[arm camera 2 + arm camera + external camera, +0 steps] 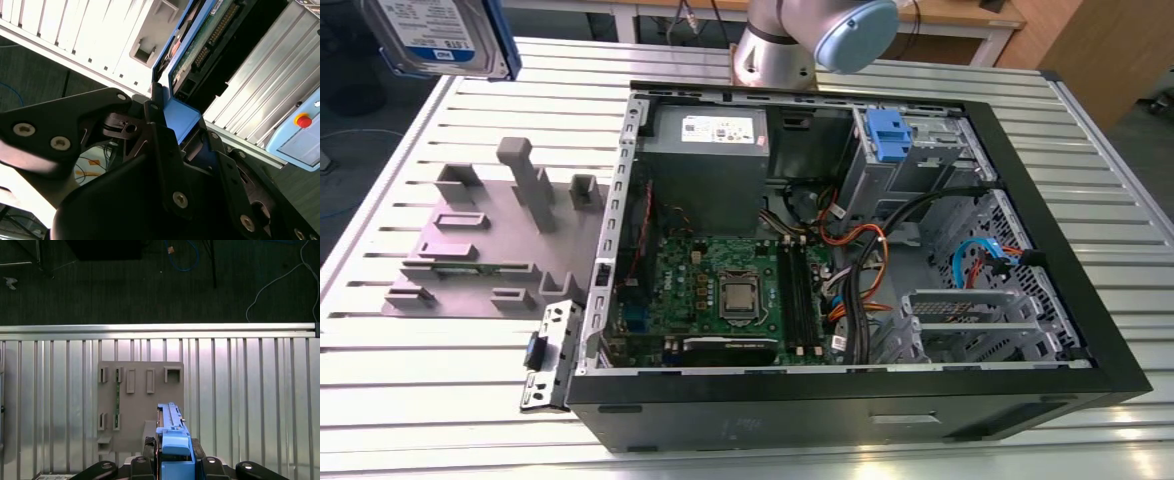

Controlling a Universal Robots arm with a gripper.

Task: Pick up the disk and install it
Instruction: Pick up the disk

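The disk point(440, 35), silver-grey with a white-and-blue label and blue rails, hangs in the air at the exterior view's upper left, high above the grey fixture plate point(480, 240). In the first wrist view the disk point(172, 437) is seen edge-on, its blue rail facing the camera, and my gripper point(175, 462) is shut on it, a black finger on each side. The second wrist view shows the disk's green circuit-board side point(200, 50) and blue rail, with the gripper point(192, 145) clamped on that rail end. The fixture plate point(140, 405) lies directly below the disk.
An open black computer case point(854, 405) fills the exterior view's right, with a grey power supply point(707, 140), a motherboard point(720, 290), cables, and a blue bracket point(887, 135) at the drive cage. The slatted aluminium table point(454, 400) ends just beyond the fixture. A red stop button point(302, 121) sits on a pendant.
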